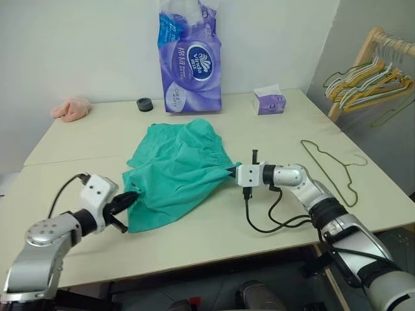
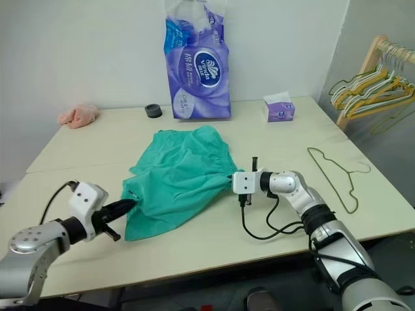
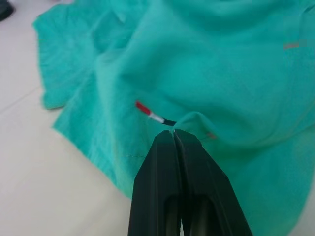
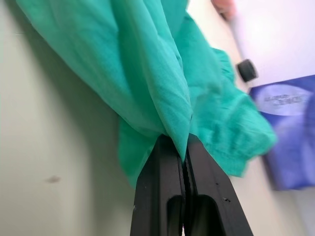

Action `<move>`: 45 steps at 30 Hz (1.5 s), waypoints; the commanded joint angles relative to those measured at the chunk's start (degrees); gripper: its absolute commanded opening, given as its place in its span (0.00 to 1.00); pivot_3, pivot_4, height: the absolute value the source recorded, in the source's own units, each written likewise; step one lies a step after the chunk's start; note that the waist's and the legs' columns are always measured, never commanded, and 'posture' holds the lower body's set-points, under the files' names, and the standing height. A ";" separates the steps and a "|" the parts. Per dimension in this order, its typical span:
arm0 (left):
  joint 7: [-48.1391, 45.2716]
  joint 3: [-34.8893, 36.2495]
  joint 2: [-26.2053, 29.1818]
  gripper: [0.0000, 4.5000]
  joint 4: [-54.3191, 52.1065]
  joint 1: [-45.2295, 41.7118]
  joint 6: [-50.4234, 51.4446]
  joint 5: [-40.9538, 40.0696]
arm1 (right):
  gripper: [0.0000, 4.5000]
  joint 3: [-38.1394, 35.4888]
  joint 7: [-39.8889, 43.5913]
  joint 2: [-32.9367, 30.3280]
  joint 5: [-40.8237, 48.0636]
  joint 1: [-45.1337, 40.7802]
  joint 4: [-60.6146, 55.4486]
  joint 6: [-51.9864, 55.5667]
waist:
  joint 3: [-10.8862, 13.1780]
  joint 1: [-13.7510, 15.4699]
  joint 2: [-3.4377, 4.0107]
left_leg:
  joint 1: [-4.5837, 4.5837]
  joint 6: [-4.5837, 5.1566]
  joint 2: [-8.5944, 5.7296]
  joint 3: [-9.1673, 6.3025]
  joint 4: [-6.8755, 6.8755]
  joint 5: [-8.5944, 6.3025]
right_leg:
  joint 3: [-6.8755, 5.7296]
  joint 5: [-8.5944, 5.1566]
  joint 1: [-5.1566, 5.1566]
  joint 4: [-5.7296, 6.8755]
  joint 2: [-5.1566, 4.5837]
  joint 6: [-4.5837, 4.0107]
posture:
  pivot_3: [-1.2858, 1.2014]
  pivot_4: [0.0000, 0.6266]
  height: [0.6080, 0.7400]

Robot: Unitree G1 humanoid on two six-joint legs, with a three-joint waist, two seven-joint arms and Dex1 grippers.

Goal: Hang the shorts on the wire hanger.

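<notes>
The right gripper (image 1: 231, 172) has its two black fingers (image 4: 167, 182) pressed together on a fold of the shorts (image 1: 178, 170), pinching the teal cloth at the edge nearest the robot's right side; in the right wrist view the fabric rises out from between the fingers in a taut ridge. The left gripper (image 1: 131, 196) is likewise clamped on the shorts, its fingers (image 3: 170, 167) closed with only a small nip of cloth caught at their tips, at the near corner on the robot's left. Between the two grips the shorts lie spread on the counter (image 1: 194, 246), a little lifted and drawn at both held points, the rest resting flat. Their long axis runs from the near left corner away toward the far middle of the counter, with the gathered edge turned to the right gripper's side. A small red and white mark (image 3: 146, 111) shows on the cloth just beyond the left gripper's tips. The wire hanger (image 1: 331, 170) lies flat on the counter well to the right of the shorts, apart from both grippers, its long side running from far to near and its hook (image 1: 358, 162) pointing to the right edge. Behind the shorts stand a purple tissue pack (image 1: 189, 61) and a small purple tissue box (image 1: 268, 102); a black ring (image 1: 144, 104) and a pink cloth (image 1: 71, 108) lie at the far left. A rack of hangers (image 1: 369, 74) stands off the counter to the right.
</notes>
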 commanded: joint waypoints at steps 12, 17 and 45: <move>-8.11 -3.15 4.18 0.99 -12.46 2.89 6.46 -8.43 | 0.00 -5.05 11.29 -4.82 10.82 5.58 -24.92 26.01 | -0.02 0.75 0.02 | -0.01 0.00 -0.03 -0.06 -0.01 0.00 | -0.09 -0.04 0.02 -0.07 -0.02 -0.05 | 0.46 0.00 1.00; -4.57 -10.10 3.35 0.99 -10.31 -0.02 3.35 -1.56 | 0.00 -4.48 12.03 -4.66 11.75 6.33 -28.18 29.26 | -0.03 0.67 0.02 | 0.03 0.01 -0.04 -0.04 0.00 0.00 | -0.06 -0.04 0.05 -0.06 0.02 -0.05 | 0.45 0.00 1.00; 0.99 -13.28 6.60 0.37 9.14 1.08 -18.54 17.29 | 0.00 -6.27 18.05 -9.69 20.81 8.50 -40.09 41.49 | -0.02 0.62 0.05 | 0.03 0.01 -0.01 -0.07 -0.03 0.00 | -0.08 -0.06 -0.01 -0.07 0.01 -0.07 | 0.45 0.01 1.00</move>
